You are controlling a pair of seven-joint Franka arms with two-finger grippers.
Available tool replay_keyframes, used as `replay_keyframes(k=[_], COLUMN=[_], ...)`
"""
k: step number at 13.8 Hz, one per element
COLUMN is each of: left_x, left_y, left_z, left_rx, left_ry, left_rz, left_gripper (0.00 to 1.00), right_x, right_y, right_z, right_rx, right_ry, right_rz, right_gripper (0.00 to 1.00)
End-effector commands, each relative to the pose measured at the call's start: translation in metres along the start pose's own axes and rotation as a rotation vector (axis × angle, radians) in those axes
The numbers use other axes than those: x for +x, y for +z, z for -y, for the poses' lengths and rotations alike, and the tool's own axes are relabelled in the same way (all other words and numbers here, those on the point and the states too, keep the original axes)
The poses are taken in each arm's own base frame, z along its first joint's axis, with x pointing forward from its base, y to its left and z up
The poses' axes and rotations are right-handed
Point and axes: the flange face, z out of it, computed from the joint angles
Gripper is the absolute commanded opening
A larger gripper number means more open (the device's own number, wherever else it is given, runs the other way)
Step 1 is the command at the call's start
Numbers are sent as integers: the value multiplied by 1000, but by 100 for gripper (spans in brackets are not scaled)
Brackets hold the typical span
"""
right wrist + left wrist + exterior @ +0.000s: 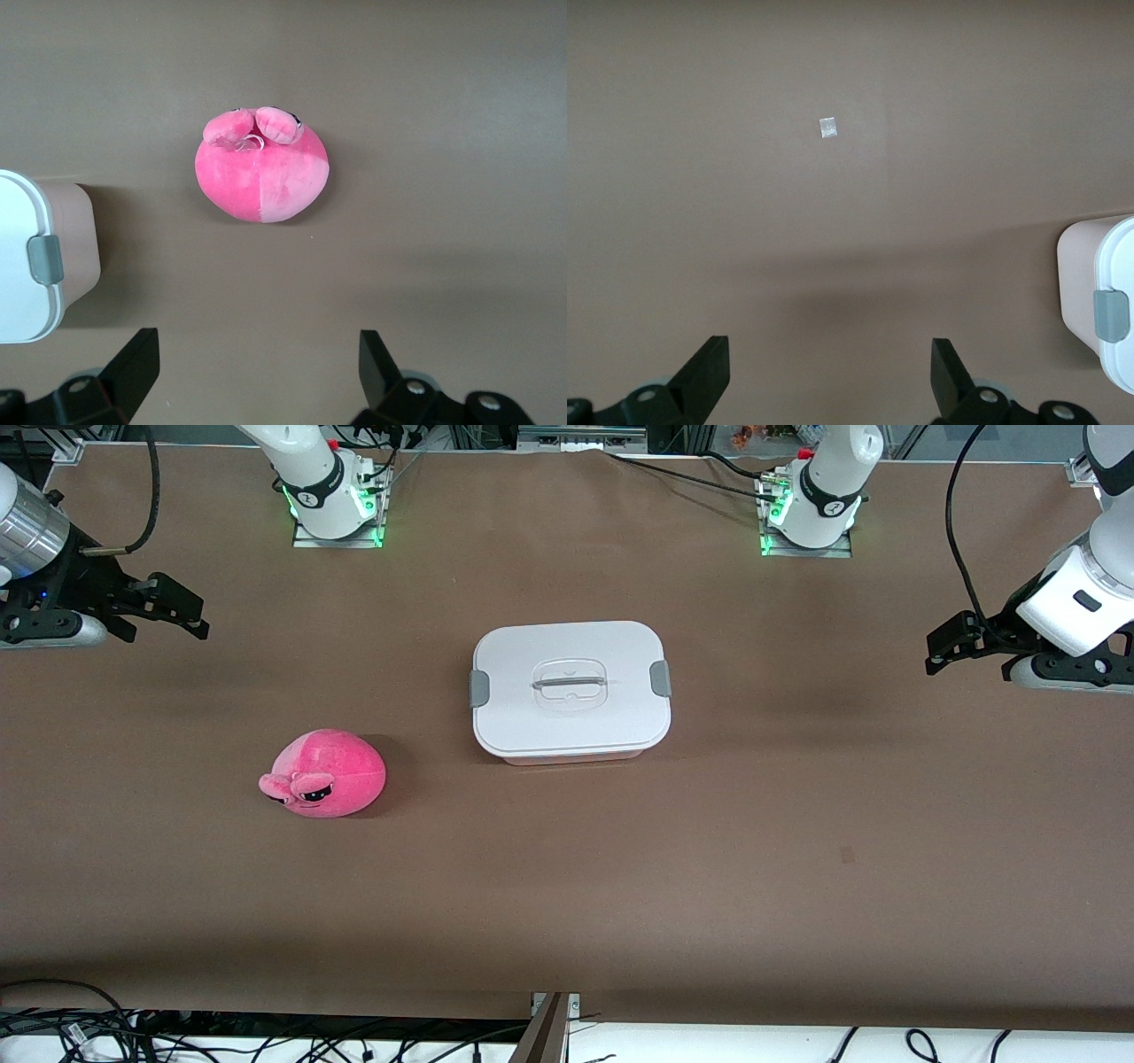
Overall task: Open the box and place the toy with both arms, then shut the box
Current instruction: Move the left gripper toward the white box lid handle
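The box (570,691) stands shut at the middle of the table, its white lid on, with grey clips at both ends and a clear centre handle. Its edge shows in the left wrist view (1107,301) and in the right wrist view (35,257). The pink plush toy (325,773) lies on the table toward the right arm's end, nearer the front camera than the box; it also shows in the right wrist view (262,175). My right gripper (186,615) is open and empty above the table's right-arm end. My left gripper (943,646) is open and empty above the left-arm end.
The brown table (709,868) spreads wide around the box and toy. A small pale mark (827,127) lies on the table in the left wrist view. Cables lie along the table's front edge (266,1036). The arm bases (335,505) stand at the back.
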Motion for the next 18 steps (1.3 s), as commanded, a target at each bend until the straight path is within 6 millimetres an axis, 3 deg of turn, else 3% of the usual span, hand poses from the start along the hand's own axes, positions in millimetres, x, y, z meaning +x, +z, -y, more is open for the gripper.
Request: replay_keyframes(k=[1, 7, 8, 9, 11, 14, 16, 18], left_x=[3, -9, -15, -22, -25, -8, 2, 7], left_y=[-5, -9, -9, -6, 4, 27, 41, 58], left_z=[-2, -10, -29, -66, -111, -177, -233, -300], left_rx=[-2, -15, -13, -7, -34, -86, -119, -154], left_ry=[4, 19, 55, 125, 289, 631, 738, 843], left_rz=[7, 93, 141, 179, 203, 225, 226, 221], left_gripper=[100, 100, 100, 100, 100, 100, 100, 100], right_x=[0, -2, -2, -1, 6, 10, 22, 38], right_y=[-8, -9, -8, -5, 8, 9, 27, 59], right_z=[-3, -8, -8, -6, -3, 4, 13, 20], right_rx=[-4, -5, -5, -5, -4, -5, -11, -10], right_ry=[-20, -73, -79, -80, -80, -97, -114, -125], right_rz=[5, 14, 14, 20, 33, 15, 19, 36], right_gripper=[100, 100, 100, 100, 100, 100, 100, 100])
